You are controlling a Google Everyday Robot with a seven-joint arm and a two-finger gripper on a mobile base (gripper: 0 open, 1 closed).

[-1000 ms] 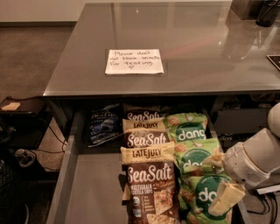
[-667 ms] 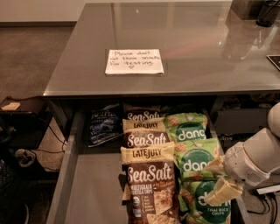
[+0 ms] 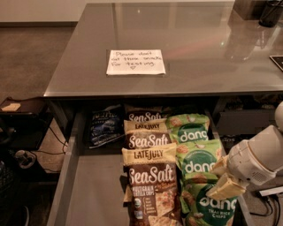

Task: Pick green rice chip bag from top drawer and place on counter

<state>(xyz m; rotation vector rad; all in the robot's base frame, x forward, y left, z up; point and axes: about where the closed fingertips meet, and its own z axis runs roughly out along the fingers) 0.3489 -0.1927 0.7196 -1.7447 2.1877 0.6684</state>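
Observation:
Three light green rice chip bags lie in a row at the right of the open top drawer (image 3: 90, 190): back (image 3: 190, 130), middle (image 3: 199, 161) and front (image 3: 214, 209). My gripper (image 3: 223, 177) reaches in from the right on a white arm. It hovers over the seam between the middle and front green bags. Its two cream fingers (image 3: 226, 189) are closing and hold nothing. The arm hides the right edges of these two bags. The glossy dark grey counter (image 3: 185, 31) lies above the drawer and carries a white handwritten note (image 3: 135, 62).
Brown-and-tan Sea Salt bags (image 3: 152, 183) fill the drawer's middle row. A dark blue bag (image 3: 105, 127) lies at its back left. Dark objects (image 3: 269, 12) stand at the counter's far right corner. A low dark shelf (image 3: 20, 108) and cables are at the left.
My gripper has moved up and a little left, from over the front green bag toward the middle one. The front green bag has shifted.

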